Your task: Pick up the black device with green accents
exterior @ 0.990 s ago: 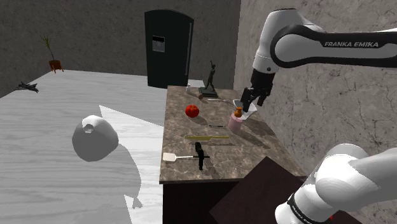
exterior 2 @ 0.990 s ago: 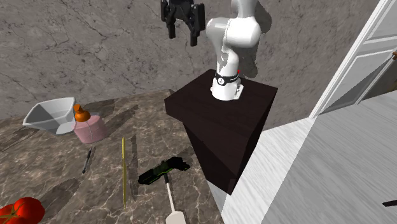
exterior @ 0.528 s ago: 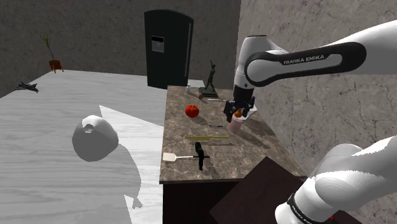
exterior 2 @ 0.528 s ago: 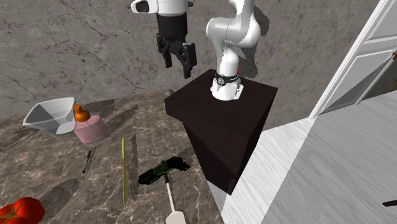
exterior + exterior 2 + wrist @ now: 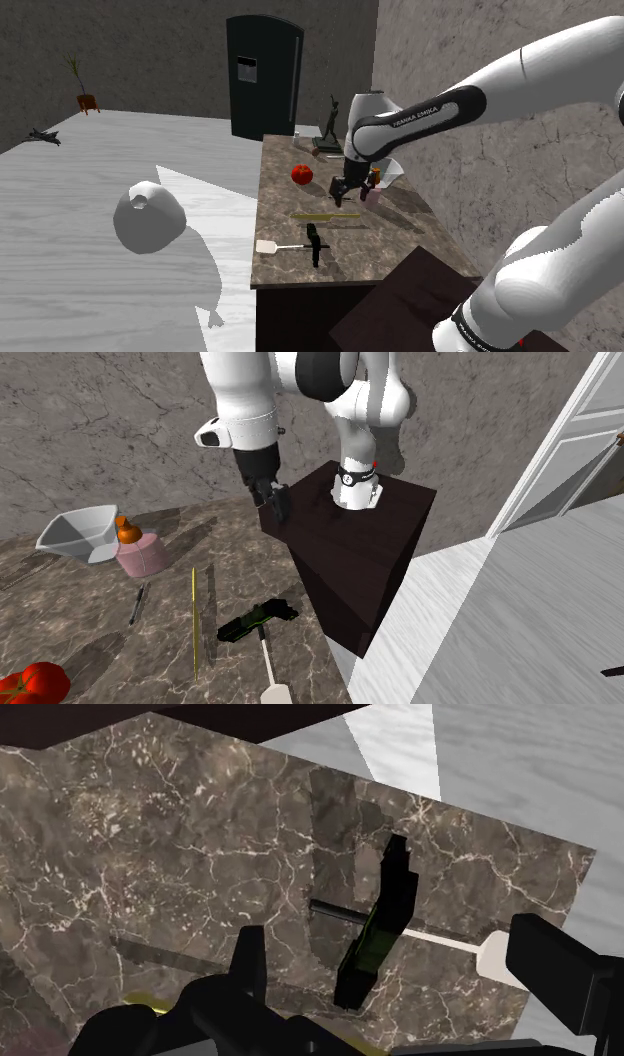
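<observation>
The black device with green accents [image 5: 316, 243] lies flat on the marble counter [image 5: 400, 235] near its front edge, just short of the dark stand [image 5: 350, 552]. It is an elongated black body with a green stripe [image 5: 258, 620]. My gripper [image 5: 343, 190] hangs above the counter's middle, beside the pink bottle and well above the device. In the wrist view the device [image 5: 380, 924] lies below and between my fingers, untouched, with the gripper [image 5: 390, 949] open and empty. In the second exterior view the gripper [image 5: 275, 500] points down in front of the stand.
A white spatula [image 5: 270, 672] lies with its handle under the device's middle. A long yellow-green strip [image 5: 194, 617], a pen [image 5: 137, 602], a pink bottle with an orange cap [image 5: 140, 552], a grey bowl [image 5: 80, 532] and a red tomato [image 5: 302, 173] share the counter. A dark figurine [image 5: 330, 125] and a black fridge [image 5: 262, 75] stand beyond.
The arm has swung down from high near the wall towards the counter's middle, bringing the gripper lower and closer to the device. The fingers have stayed open. Nothing on the counter moved.
</observation>
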You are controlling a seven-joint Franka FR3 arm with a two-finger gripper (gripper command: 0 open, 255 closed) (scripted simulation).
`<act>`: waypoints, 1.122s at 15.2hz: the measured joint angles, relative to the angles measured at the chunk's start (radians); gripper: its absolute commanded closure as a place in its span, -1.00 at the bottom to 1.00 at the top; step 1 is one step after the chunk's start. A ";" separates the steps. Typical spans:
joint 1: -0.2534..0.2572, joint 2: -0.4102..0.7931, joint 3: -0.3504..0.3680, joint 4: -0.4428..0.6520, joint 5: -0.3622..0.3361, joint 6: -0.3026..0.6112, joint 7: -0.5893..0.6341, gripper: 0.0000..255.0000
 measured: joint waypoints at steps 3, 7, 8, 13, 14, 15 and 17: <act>-0.002 0.115 0.002 0.033 0.010 0.070 0.030 -1.00; -0.002 0.286 0.002 0.091 0.025 0.169 0.068 -1.00; 0.000 0.327 0.003 0.113 0.029 0.185 0.078 -1.00; 0.001 0.521 0.002 0.220 0.055 0.254 0.116 -1.00; -0.002 0.556 0.000 0.240 0.060 0.265 0.119 -1.00; 0.001 0.599 0.001 0.269 0.066 0.276 0.129 -1.00; -0.002 0.681 0.000 0.326 0.077 0.295 0.138 -1.00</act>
